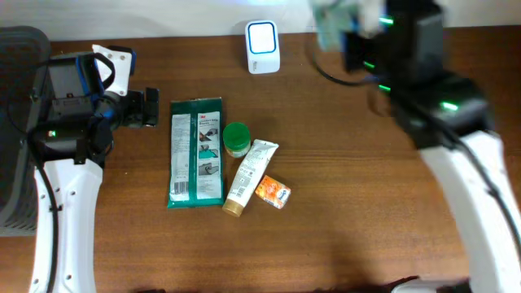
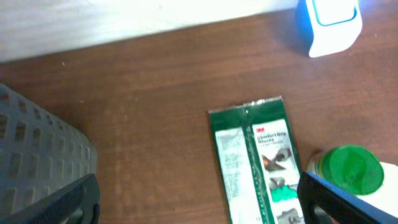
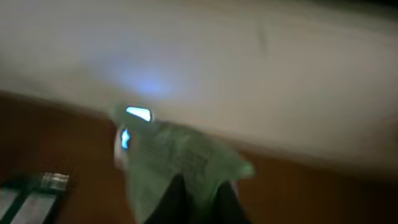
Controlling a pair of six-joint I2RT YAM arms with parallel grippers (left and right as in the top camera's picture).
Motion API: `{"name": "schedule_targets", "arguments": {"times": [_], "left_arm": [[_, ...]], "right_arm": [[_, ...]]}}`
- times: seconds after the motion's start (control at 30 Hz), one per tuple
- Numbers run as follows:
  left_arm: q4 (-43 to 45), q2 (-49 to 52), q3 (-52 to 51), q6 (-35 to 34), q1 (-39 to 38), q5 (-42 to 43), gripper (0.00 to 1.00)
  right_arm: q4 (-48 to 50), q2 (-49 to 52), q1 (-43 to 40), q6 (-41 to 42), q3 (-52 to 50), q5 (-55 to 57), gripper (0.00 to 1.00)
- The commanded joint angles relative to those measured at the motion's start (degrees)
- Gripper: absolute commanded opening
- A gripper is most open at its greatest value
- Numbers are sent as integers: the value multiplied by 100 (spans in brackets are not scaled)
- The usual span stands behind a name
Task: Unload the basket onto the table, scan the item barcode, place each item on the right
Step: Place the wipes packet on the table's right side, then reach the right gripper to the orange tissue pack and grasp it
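Observation:
My right gripper (image 1: 352, 39) is raised over the table's back edge, blurred, and shut on a pale green packet (image 1: 330, 23). In the right wrist view that packet (image 3: 180, 158) fans out above the dark fingertips (image 3: 174, 199) of the gripper (image 3: 202, 202). It partly covers the white scanner (image 3: 127, 127), whose blue light glows beside it. The scanner (image 1: 263, 45) stands at the back centre, left of the packet. My left gripper (image 1: 151, 107) hangs open and empty at the left. Its fingers (image 2: 59, 202) stand wide apart over bare wood.
A green and white glove pack (image 1: 195, 151), a green-capped jar (image 1: 237, 138), a cream tube (image 1: 250, 177) and a small orange packet (image 1: 273, 192) lie mid-table. A grey basket (image 1: 16, 122) stands at the left edge, close to my left arm.

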Motion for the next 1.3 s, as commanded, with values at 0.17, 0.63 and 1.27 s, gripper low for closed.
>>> {"name": "schedule_targets", "arguments": {"times": [0.17,0.63,1.27], "left_arm": [[22,-66,76,50,-11,85,99],[22,-66,76,50,-11,85,99],[22,-66,76,50,-7,83,99]], "right_arm": [[-2656,-166,-3095,1845,-404,-2035,4],[1628,726,-4339,2507,-4538,-1971,4],[-1113,1582,-72,-284,-2660,-3906,70]]}}
